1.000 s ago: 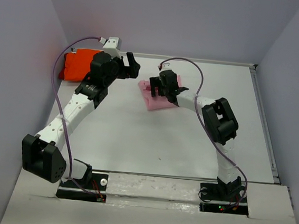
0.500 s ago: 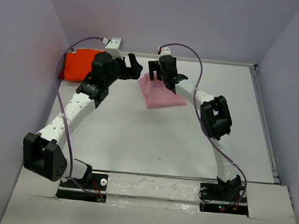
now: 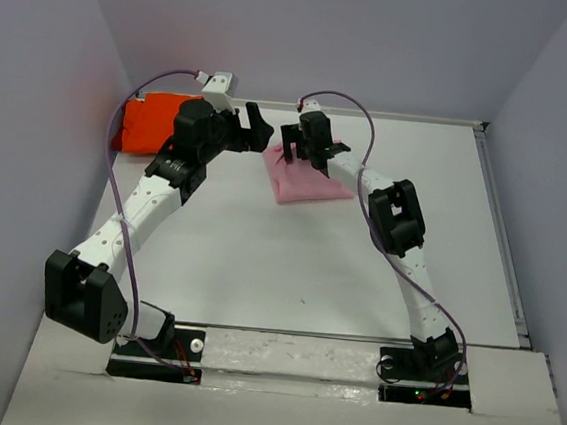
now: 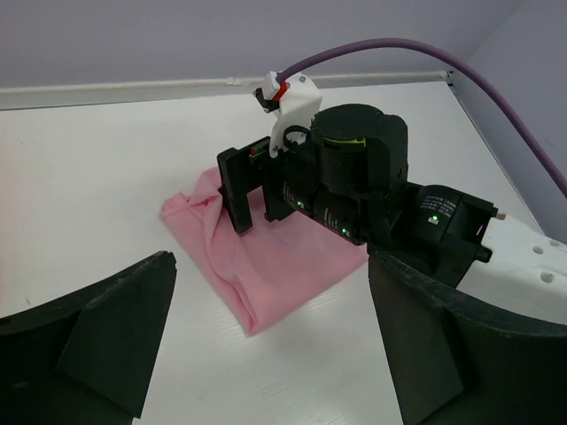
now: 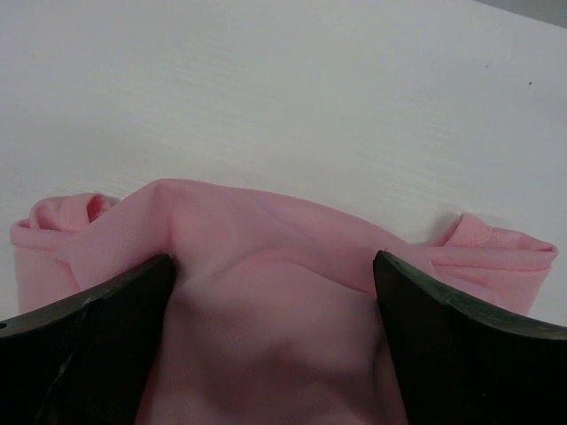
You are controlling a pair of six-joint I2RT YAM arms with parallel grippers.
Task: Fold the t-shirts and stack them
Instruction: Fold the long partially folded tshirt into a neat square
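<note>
The light pink t-shirt lies folded in a small bundle at the far middle of the table. My right gripper is down on its far left edge, jaws wide apart. In the right wrist view pink cloth bulges between the open fingers. The bright orange t-shirt lies folded at the far left corner. My left gripper hovers open and empty between the two shirts. In the left wrist view it faces the pink shirt and the right gripper.
The white table has a raised rim along its far edge and right side. Grey walls close in on the left, back and right. Purple cables loop over both wrists.
My right gripper has moved from the pink shirt's middle toward its far left edge, and the cloth has spread a little to the right. The left arm has barely moved.
</note>
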